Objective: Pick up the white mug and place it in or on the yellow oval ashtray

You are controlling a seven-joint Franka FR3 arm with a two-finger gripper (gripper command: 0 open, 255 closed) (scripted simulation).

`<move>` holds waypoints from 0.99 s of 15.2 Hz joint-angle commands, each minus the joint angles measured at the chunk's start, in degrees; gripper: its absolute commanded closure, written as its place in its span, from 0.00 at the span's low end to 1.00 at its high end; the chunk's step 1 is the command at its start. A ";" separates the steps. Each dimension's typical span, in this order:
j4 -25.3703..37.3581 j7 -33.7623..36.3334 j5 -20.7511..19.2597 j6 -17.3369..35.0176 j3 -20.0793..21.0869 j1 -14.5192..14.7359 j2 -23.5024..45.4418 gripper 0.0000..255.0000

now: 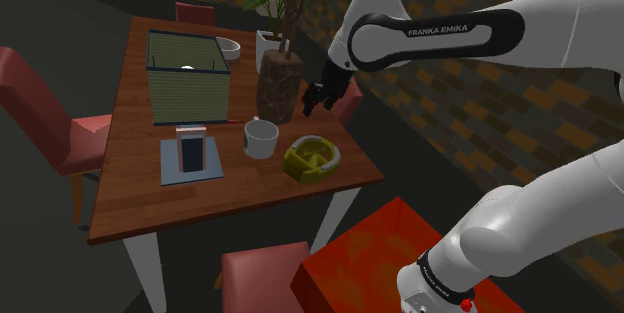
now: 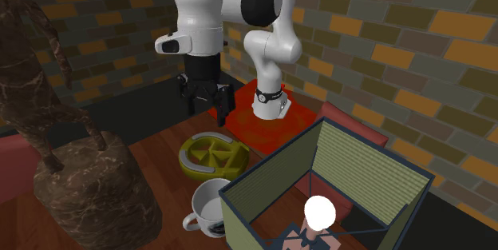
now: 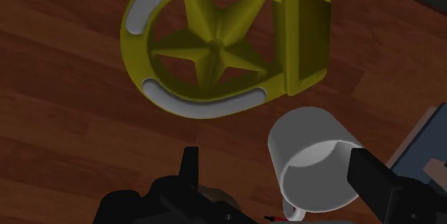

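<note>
The white mug (image 1: 261, 139) stands upright on the wooden table (image 1: 130, 196), its handle toward the shoulder view's back. Just beside it lies the yellow oval ashtray (image 1: 311, 158), with a star relief inside and grey rim strips. My black gripper (image 1: 318, 96) hangs open well above the table, over the ashtray's far side, holding nothing. The second exterior view has the gripper (image 2: 206, 97) above the ashtray (image 2: 211, 154), with the mug (image 2: 211, 208) nearer the camera. Looking down from the wrist, the mug (image 3: 315, 162) lies far below between the spread fingers (image 3: 372, 179), untouched, next to the ashtray (image 3: 215, 51).
A tall olive open-topped box (image 1: 185, 76) stands behind the mug. A brown mottled sculpture (image 1: 280, 81) and a potted plant (image 1: 268, 21) stand near the gripper. A grey tray with a dark device (image 1: 190, 156) and a white bowl (image 1: 230, 49) share the table. Red chairs (image 1: 60, 121) surround it.
</note>
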 commanded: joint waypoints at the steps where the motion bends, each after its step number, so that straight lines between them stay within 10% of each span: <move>1: 1.56 1.51 -0.56 2.91 0.96 0.05 4.49 0.00; 15: 11.77 9.76 -6.69 14.12 3.02 1.64 26.57 0.00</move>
